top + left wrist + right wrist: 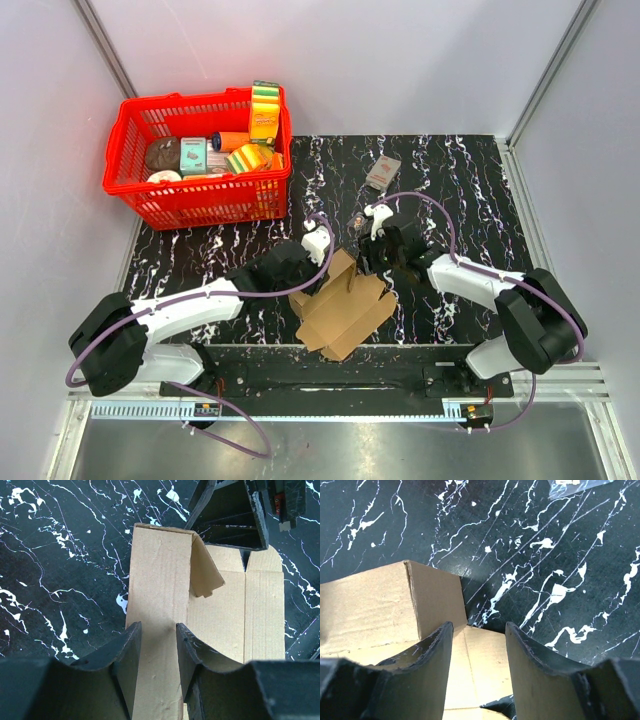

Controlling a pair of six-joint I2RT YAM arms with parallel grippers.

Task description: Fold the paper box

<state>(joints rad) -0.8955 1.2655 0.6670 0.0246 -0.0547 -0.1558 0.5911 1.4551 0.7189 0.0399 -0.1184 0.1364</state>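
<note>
The black, white-veined worktop (470, 190) carries everything, and the paper box (345, 310) lies on it near its front edge, midway between the 2 arm bases. The box is a plain brown cardboard sheet, partly folded, turned at an angle to the worktop's edge.

The left arm (190, 305) reaches to the box from its left and the right arm (480, 280) from its right, so the 2 meet over the box's far end.

A red plastic basket (200, 205) stands well apart from the box, beyond it and to its left, filled with packaged goods, among them a stack of yellow-and-green sponges (265, 110).

In the left wrist view, the left hand (156, 630) is over a long panel of the box with its 2 fingers (127, 660) spread apart and cardboard showing in the gap between them; whether the fingers touch the panel I cannot tell. Just past it, a small flap (205, 570) of the box curls up and over toward the flat panels beside it.

The right hand (479, 626) sits at the box's far end, its fingers likewise parted and closed on nothing, with flat cardboard below and a raised wall of the box (437, 595) just beside the left finger.

A small grey-and-red packet (383, 172) lies beyond the box, clear of it.
</note>
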